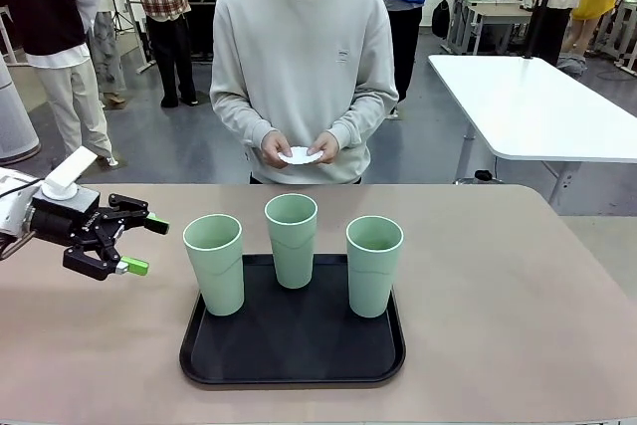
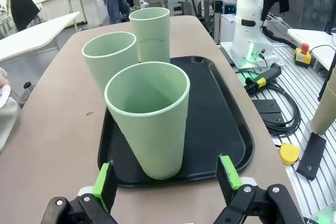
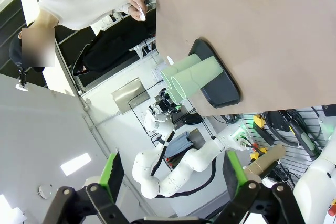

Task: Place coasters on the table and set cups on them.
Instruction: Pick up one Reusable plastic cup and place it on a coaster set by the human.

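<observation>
Three pale mint-green cups stand on a black tray [image 1: 229, 365]: the left cup [image 1: 214, 264], the middle cup [image 1: 292, 240] and the right cup [image 1: 374, 266]. The person at the far side holds white coasters [image 1: 300, 155] in both hands above the table's far edge. My left gripper [image 1: 139, 244] hovers open at the left, just left of the left cup [image 2: 149, 124], which stands a short way ahead of its green pads [image 2: 103, 181]. My right gripper [image 3: 170, 174] is open and far from the cups [image 3: 189, 74], with nothing between its fingers. The tan table [image 1: 498, 286] carries the tray.
A white table [image 1: 537, 106] stands behind at the right. People stand in the background. Bare tabletop lies left and right of the tray. Cables and a yellow object [image 2: 289, 153] lie on the slatted metal platform beside the table.
</observation>
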Robot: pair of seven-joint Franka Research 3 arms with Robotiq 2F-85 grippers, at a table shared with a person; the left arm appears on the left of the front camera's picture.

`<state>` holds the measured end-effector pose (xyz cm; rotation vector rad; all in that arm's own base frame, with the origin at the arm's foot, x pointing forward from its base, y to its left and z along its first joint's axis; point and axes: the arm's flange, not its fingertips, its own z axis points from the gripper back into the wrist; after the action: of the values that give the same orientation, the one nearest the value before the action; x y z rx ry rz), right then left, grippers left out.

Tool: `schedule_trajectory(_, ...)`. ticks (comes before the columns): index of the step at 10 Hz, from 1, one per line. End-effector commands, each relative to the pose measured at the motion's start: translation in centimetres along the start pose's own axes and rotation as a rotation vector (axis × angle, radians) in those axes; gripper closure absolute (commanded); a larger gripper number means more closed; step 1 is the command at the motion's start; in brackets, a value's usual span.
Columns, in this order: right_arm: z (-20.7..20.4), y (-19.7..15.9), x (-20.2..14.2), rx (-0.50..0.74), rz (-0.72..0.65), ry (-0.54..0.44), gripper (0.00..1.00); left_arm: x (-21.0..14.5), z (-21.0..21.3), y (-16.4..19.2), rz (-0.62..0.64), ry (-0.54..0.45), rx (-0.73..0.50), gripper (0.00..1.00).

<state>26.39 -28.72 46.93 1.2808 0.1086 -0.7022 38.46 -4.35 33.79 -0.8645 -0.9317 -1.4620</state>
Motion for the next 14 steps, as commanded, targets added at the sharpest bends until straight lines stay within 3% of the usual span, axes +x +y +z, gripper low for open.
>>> schedule_trajectory(1,0.1,0.0,0.1,0.003,0.003,-0.011,0.0,0.0,0.1,0.0,0.002,-0.001,0.002,0.0)
schedule_trajectory(7,0.1,0.0,0.1,0.003,0.003,-0.011,0.0,-3.4,-2.3,3.4,0.037,-0.113,-0.002,0.0)
schedule_trajectory(14,0.1,0.0,0.1,0.003,0.003,-0.011,0.0,-5.4,-6.1,3.8,-0.001,-0.131,-0.104,0.0)
